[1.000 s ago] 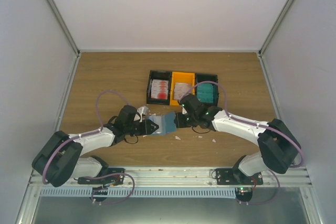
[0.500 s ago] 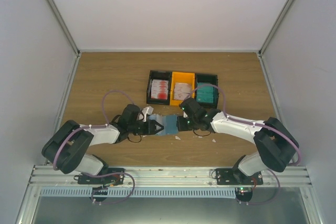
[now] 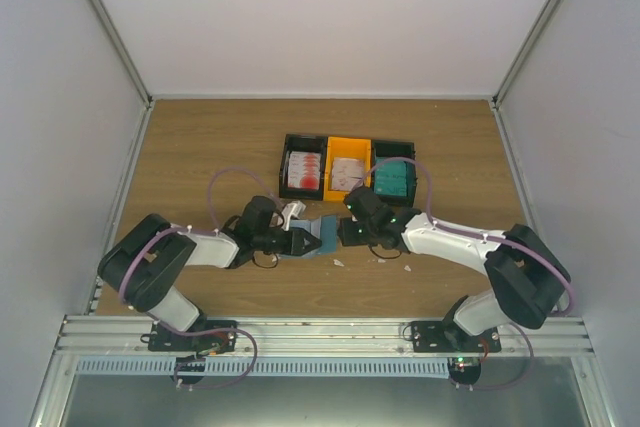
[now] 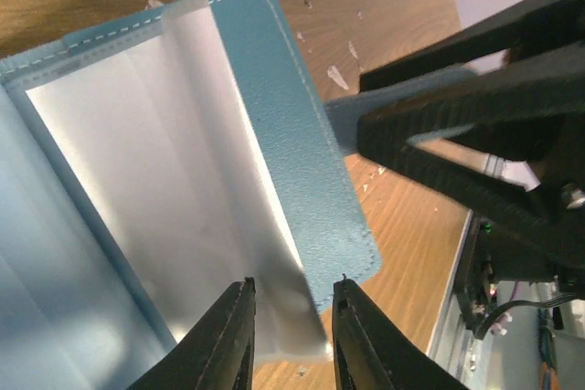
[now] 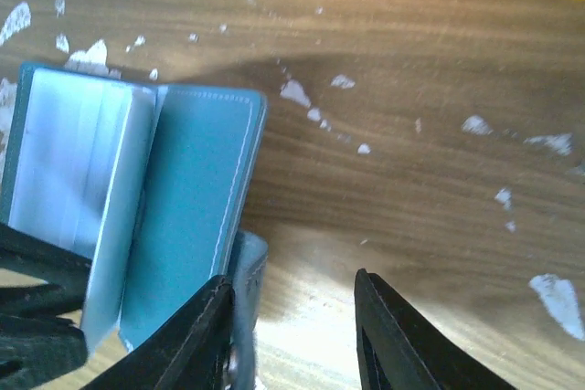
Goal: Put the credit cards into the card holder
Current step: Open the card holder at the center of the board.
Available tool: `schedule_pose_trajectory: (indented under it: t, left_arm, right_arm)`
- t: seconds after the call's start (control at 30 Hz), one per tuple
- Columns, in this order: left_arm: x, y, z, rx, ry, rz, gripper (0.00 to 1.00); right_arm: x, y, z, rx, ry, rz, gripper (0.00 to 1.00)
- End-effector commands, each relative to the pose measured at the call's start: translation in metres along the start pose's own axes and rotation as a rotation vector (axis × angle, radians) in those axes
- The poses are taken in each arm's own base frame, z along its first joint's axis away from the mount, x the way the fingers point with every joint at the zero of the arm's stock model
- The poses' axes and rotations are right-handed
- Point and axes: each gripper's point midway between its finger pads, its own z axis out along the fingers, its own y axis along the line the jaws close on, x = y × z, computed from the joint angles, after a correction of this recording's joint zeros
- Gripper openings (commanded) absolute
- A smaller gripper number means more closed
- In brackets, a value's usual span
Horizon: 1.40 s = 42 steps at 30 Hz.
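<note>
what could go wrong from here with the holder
1. The right gripper stands open over the table, so nothing pins the holder cover; it may fold shut.
2. The left gripper straddles a thin clear sleeve; closing could crease it or drag the holder.

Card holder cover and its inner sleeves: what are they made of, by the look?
Card holder cover: teal, looks like faux leather or coated fabric; grainy matte surface, pale stitching along the edge. Inner sleeves: probably thin clear plastic film; glossy, translucent, catching white glare.
</note>
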Motion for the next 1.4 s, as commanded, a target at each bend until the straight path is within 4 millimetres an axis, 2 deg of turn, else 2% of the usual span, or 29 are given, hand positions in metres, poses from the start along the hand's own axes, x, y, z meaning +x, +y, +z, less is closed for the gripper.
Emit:
schedule_pose_trajectory:
  t: [0.0, 0.13, 0.33, 0.5, 0.6, 0.8, 0.97, 1.17, 1.27, 1.37]
  left_arm:
    - [-0.008, -0.003, 0.008, 0.005, -0.033, 0.082, 0.25]
    - [-0.002, 0.002, 0.015, -0.014, -0.008, 0.081, 0.22]
    - [0.009, 0.021, 0.023, -0.095, 0.031, 0.054, 0.16]
    - [0.015, 0.026, 0.023, -0.107, 0.042, 0.047, 0.17]
    - [0.016, 0.027, 0.024, -0.109, 0.047, 0.045, 0.18]
    - [0.019, 0.029, 0.024, -0.110, 0.051, 0.017, 0.20]
    - [0.020, 0.028, 0.023, -0.103, 0.044, -0.005, 0.19]
    - [0.020, 0.023, 0.021, -0.082, 0.038, -0.018, 0.21]
    - [0.017, 0.016, 0.015, -0.069, 0.020, -0.015, 0.25]
    - [0.008, -0.003, 0.009, -0.021, 0.005, -0.019, 0.28]
  right_arm:
    - [-0.028, 0.002, -0.014, 0.056, -0.109, -0.004, 0.37]
    - [-0.041, 0.011, -0.021, 0.040, -0.148, -0.014, 0.34]
    - [-0.036, 0.037, -0.012, -0.063, -0.108, -0.067, 0.14]
    - [-0.023, 0.058, 0.002, -0.185, -0.031, -0.101, 0.14]
    - [-0.018, 0.063, 0.011, -0.208, 0.004, -0.101, 0.14]
    - [-0.023, 0.078, 0.020, -0.276, 0.032, -0.083, 0.09]
    - [-0.023, 0.070, 0.036, -0.259, 0.081, -0.019, 0.02]
    - [-0.016, 0.047, 0.052, -0.164, 0.122, 0.025, 0.02]
    - [-0.018, 0.030, 0.053, -0.072, 0.105, 0.026, 0.04]
    - [-0.017, 0.024, 0.052, -0.041, 0.103, 0.012, 0.11]
